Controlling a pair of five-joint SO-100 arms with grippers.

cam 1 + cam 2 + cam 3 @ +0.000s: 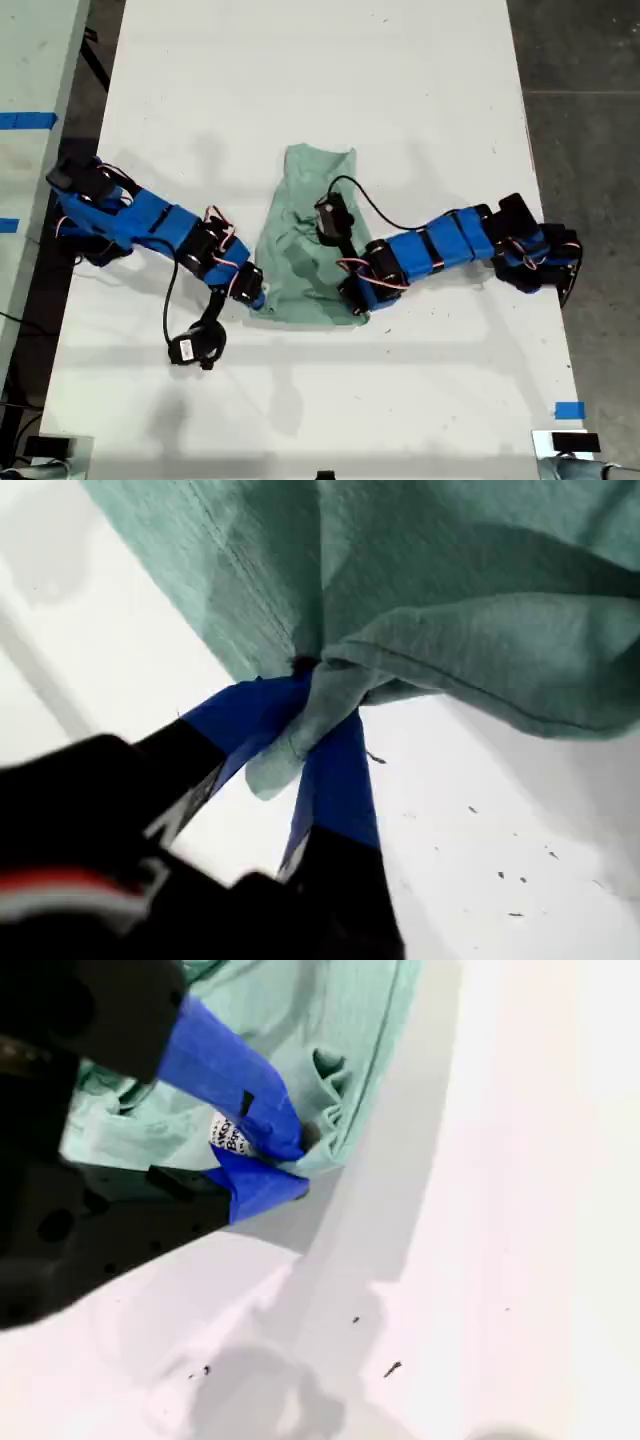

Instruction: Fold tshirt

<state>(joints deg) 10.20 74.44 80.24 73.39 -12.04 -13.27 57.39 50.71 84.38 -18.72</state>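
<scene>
Tshirt [305,235] bunched mid-table [400,80], both near corners pinched: first gripper [312,695] closed on one corner fold, second gripper [292,1152] clamped on the other hem. For a clean fold: lift both corners level, equal pace, cloth taut between.

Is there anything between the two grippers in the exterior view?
Only the tshirt: its near hem spans from one gripper to the other, both pinching cloth.
</scene>
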